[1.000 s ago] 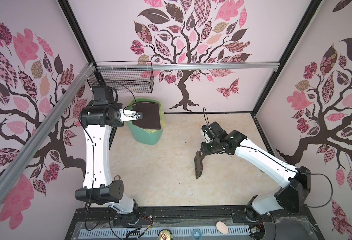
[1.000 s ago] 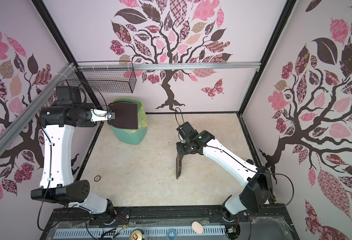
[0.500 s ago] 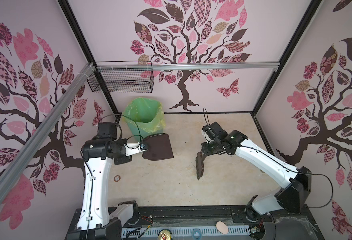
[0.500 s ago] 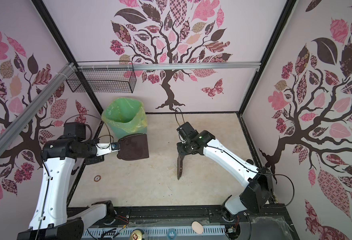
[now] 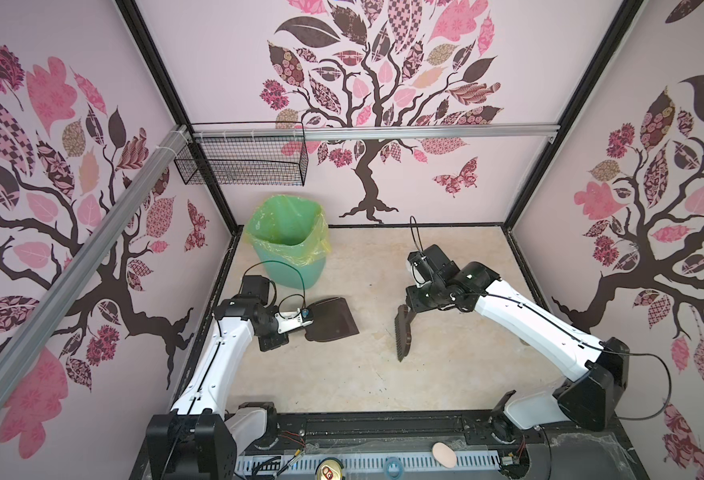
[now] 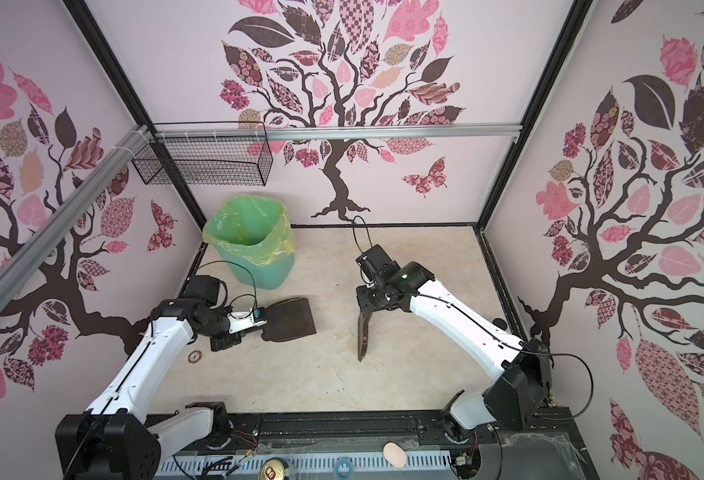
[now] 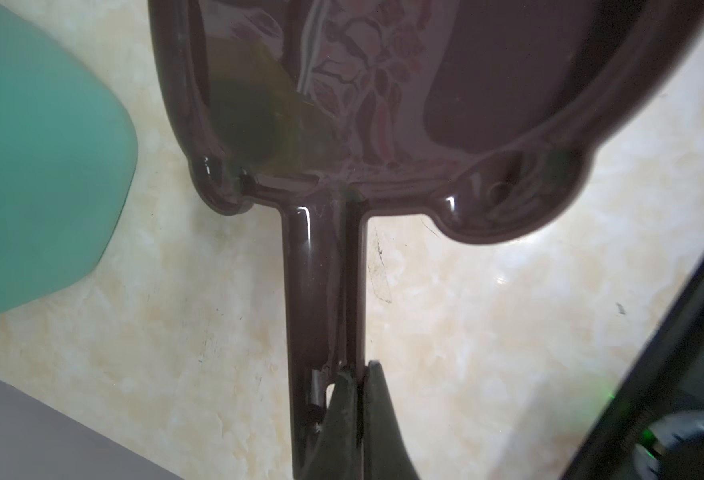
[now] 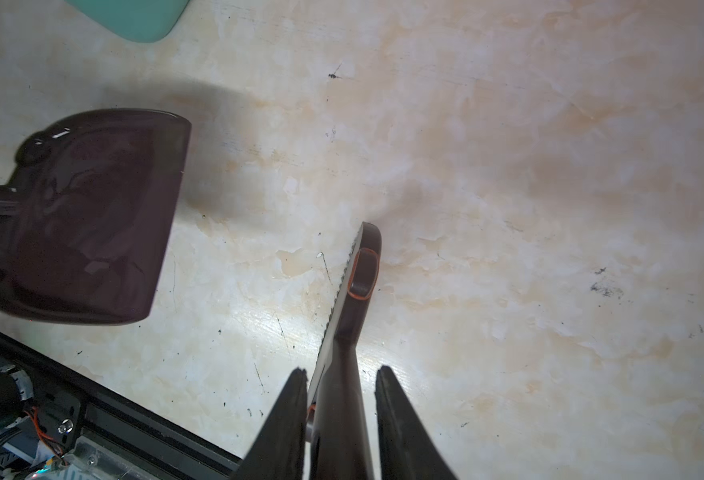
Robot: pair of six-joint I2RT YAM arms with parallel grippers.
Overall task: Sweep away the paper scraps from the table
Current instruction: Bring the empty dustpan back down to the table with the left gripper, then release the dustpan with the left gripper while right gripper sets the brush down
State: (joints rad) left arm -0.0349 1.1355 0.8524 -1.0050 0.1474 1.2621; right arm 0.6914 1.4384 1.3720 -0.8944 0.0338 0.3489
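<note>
No paper scraps show in any view. My left gripper (image 5: 299, 321) (image 7: 358, 368) is shut on the handle of a dark brown dustpan (image 5: 330, 320) (image 6: 290, 320) (image 7: 487, 83). The pan lies low over the beige table (image 5: 363, 374) just in front of the teal bin (image 5: 288, 249); whether it touches the table I cannot tell. My right gripper (image 5: 412, 305) (image 8: 340, 370) is shut on the handle of a brown brush (image 5: 402, 334) (image 6: 363, 336) (image 8: 356, 286). The brush points down at the table's middle, to the right of the dustpan (image 8: 88, 216).
The green-lined bin (image 6: 254, 245) stands at the back left, its teal side (image 7: 30, 166) close to the pan. A wire basket (image 5: 242, 162) hangs on the wall above it. A black rail (image 5: 383, 428) with cables edges the front. A small disc (image 6: 194, 356) lies at the left edge.
My left arm has swung the dustpan from above the bin's mouth down and forward to the table in front of it. The right arm and brush have barely moved.
</note>
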